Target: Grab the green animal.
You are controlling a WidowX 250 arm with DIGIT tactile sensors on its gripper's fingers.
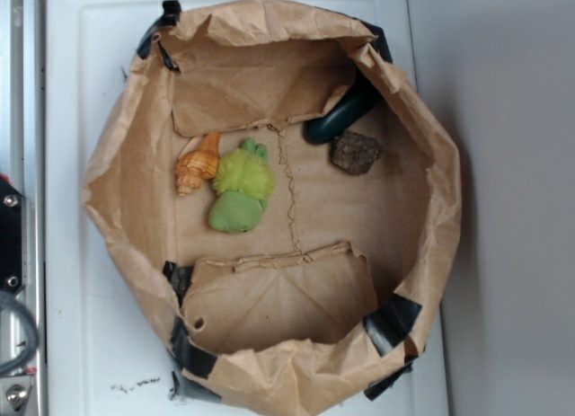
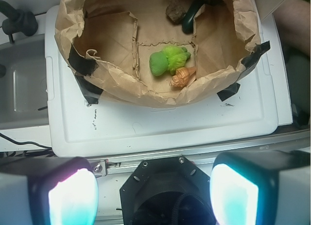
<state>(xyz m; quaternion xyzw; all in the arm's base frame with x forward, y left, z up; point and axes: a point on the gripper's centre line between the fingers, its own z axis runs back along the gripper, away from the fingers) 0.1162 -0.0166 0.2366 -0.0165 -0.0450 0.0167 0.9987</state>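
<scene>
Wrist view: claw (image 2: 153, 196) spread wide, well apart from green animal (image 2: 167, 60) beside shell (image 2: 182, 77).

The green animal (image 1: 240, 189) (image 2: 167, 60) is a small lime plush with a fuzzy yellow-green head and smooth rounded body, lying flat on the brown paper floor, left of centre.

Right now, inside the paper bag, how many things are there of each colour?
Lime green: 1, the green animal
Orange: 1, the seashell
Dark green: 1, the curved glossy piece
Brown: 1, the rough lump
Total: 4
</scene>
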